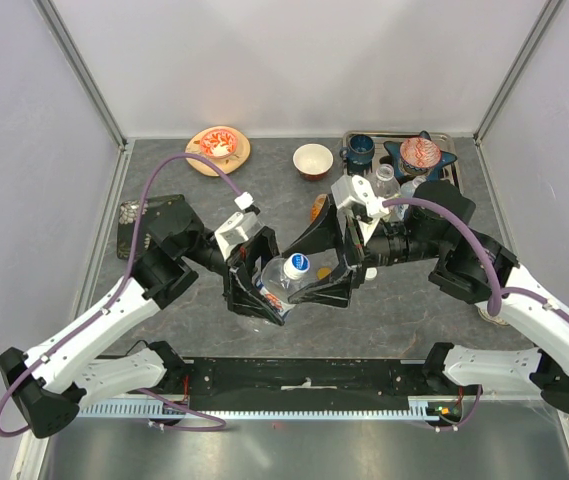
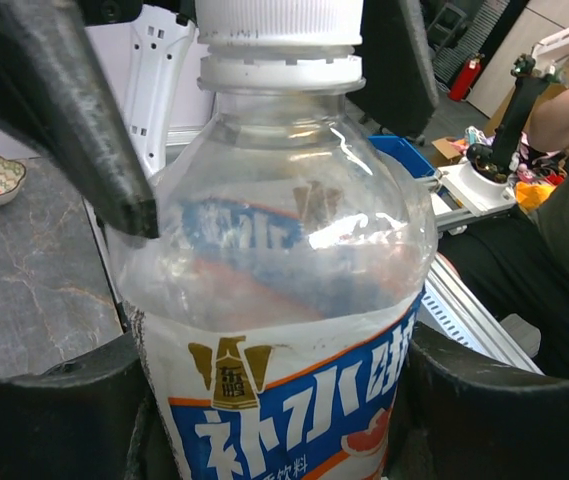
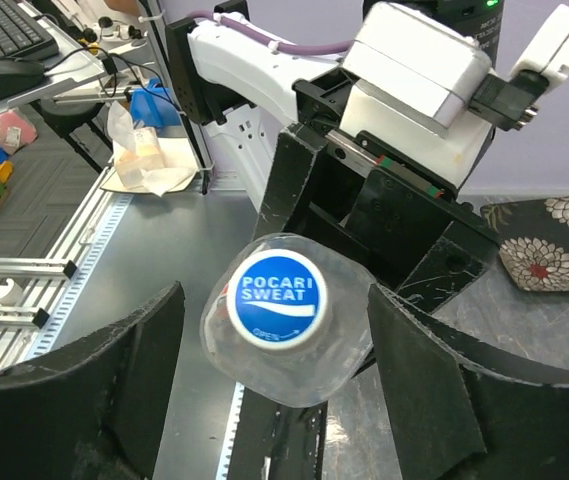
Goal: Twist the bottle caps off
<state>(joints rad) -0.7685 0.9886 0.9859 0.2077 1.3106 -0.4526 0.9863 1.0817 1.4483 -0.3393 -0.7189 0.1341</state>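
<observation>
Your top external view looks straight down from above and behind the arm bases, taking in the whole desk from near edge to far corners. Your left wrist view sits very close, facing the bottle (image 2: pixel 284 290) side-on, looking toward the desk's near right corner. Your right wrist view faces the cap (image 3: pixel 274 297) end-on, also close, looking toward the near left edge. All three share that bottle (image 1: pixel 282 278).
</observation>
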